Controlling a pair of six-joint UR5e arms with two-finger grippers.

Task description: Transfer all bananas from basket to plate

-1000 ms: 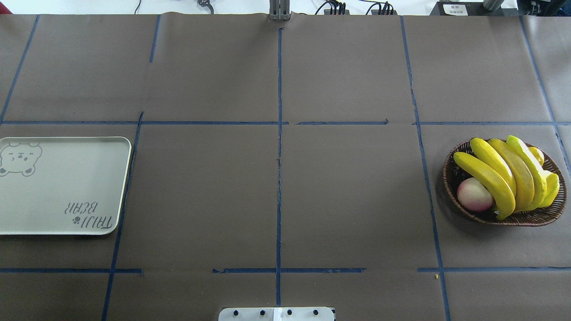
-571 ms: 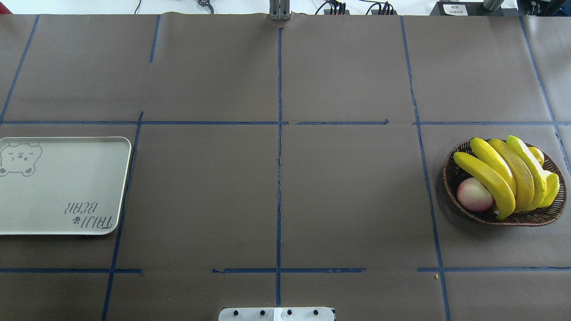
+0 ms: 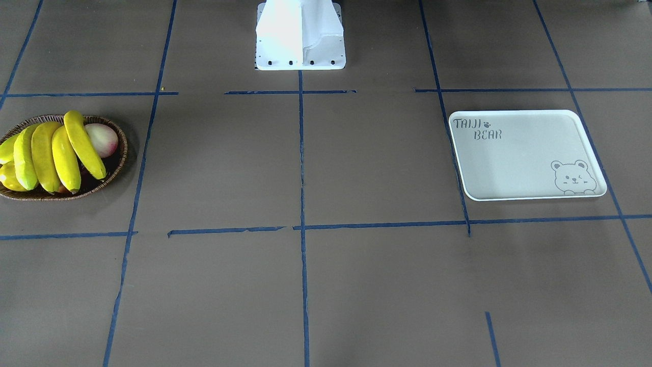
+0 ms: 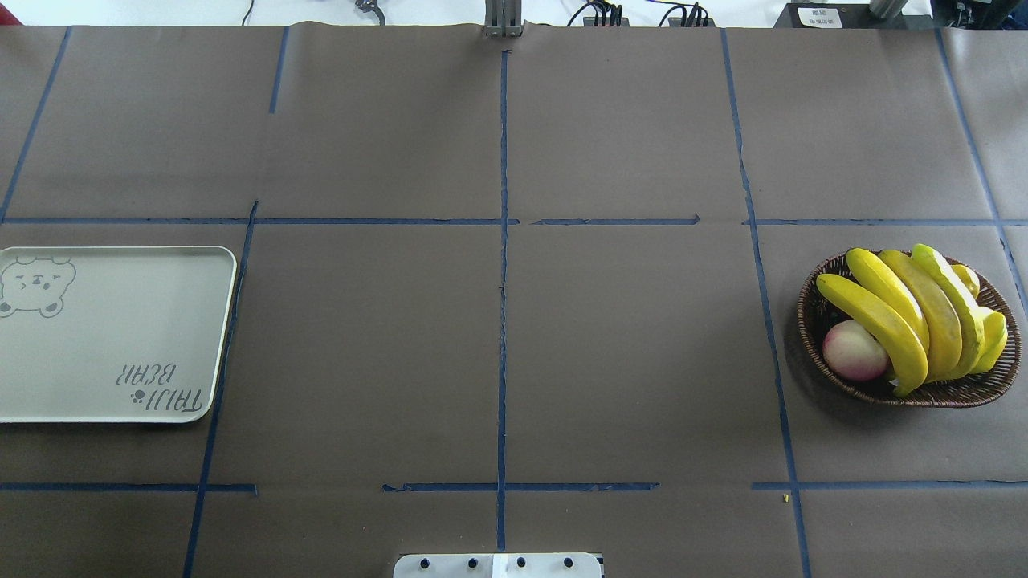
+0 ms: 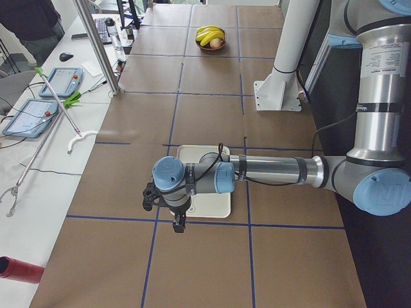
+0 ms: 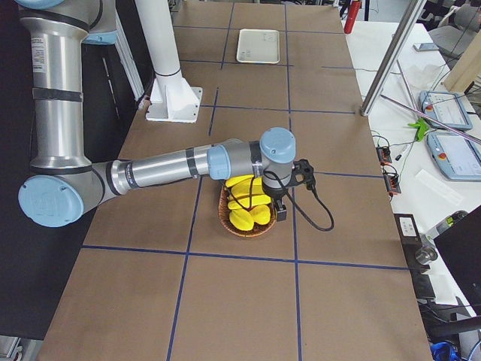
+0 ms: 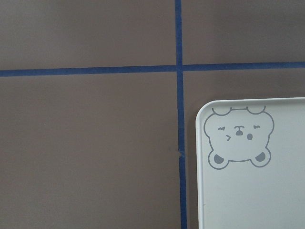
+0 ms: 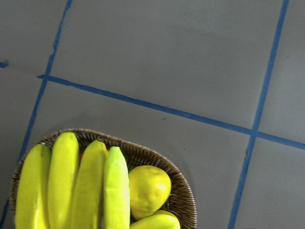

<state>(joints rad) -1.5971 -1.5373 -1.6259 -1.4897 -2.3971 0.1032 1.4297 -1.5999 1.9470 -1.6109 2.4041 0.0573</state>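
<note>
bananas [image 4: 923, 313] in basket [image 4: 948, 395], r arm [image 6: 158, 169] above

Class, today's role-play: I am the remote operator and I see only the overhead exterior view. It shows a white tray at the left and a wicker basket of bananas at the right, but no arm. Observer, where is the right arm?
Observer: In the exterior right view the right gripper hangs above the oval brown woven wicker basket, high over the long curved yellow bananas.
Operator: And the left one?
Observer: In the exterior left view the left gripper hangs over the bear-face corner of the white rectangular tray.
Operator: Open or shut?
Observer: Cannot tell. Only the side views show them, and the wrist views show just that tray corner and the basket.
</note>
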